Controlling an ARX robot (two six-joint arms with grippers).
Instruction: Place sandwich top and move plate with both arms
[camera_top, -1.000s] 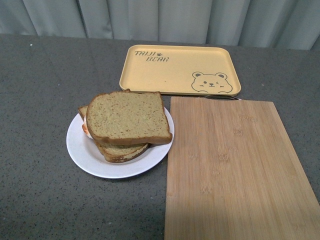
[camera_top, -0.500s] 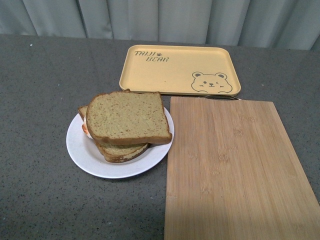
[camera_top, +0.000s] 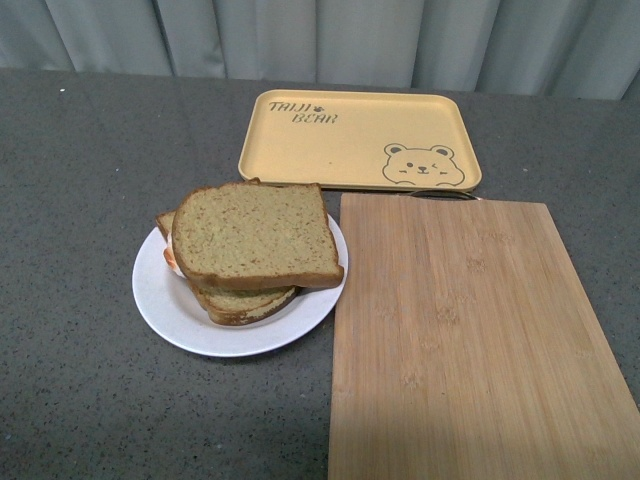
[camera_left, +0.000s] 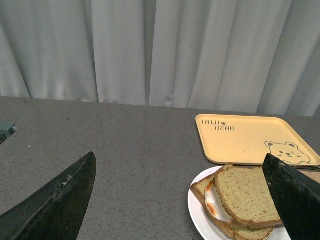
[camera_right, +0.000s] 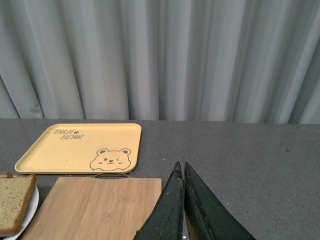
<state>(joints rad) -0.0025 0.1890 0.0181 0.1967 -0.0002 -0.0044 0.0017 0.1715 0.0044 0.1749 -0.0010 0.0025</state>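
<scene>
The sandwich top, a speckled tan-brown slice, lies on top of the egg-bearing slices on the white plate, left of centre in the front view. Neither arm shows in the front view. In the left wrist view my left gripper is open and empty, its fingers wide apart, held above the table near the plate and the sandwich top. In the right wrist view my right gripper is shut and empty, above the table at the cutting board's far right corner.
A bamboo cutting board lies right of the plate, touching its rim. A yellow bear tray sits behind both. Grey curtains close off the far table edge. The grey tabletop stretches to the left.
</scene>
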